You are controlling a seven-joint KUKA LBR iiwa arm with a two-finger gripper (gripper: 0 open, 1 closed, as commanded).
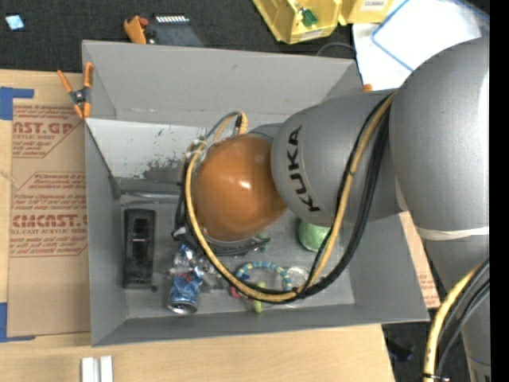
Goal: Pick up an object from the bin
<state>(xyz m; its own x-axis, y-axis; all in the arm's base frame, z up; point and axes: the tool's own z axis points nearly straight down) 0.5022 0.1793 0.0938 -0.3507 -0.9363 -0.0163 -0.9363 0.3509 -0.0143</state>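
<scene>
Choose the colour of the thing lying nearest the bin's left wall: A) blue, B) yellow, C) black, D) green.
C: the black oblong object lies inside the bin near its left wall, the blue crushed can lies further in, and the green thing is on the right.

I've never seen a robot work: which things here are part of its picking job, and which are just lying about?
Job: arm, bin, and in it a black block, blue can, green thing, bead ring.
Lying about, outside the bin: yellow boxes, white sheet.
</scene>
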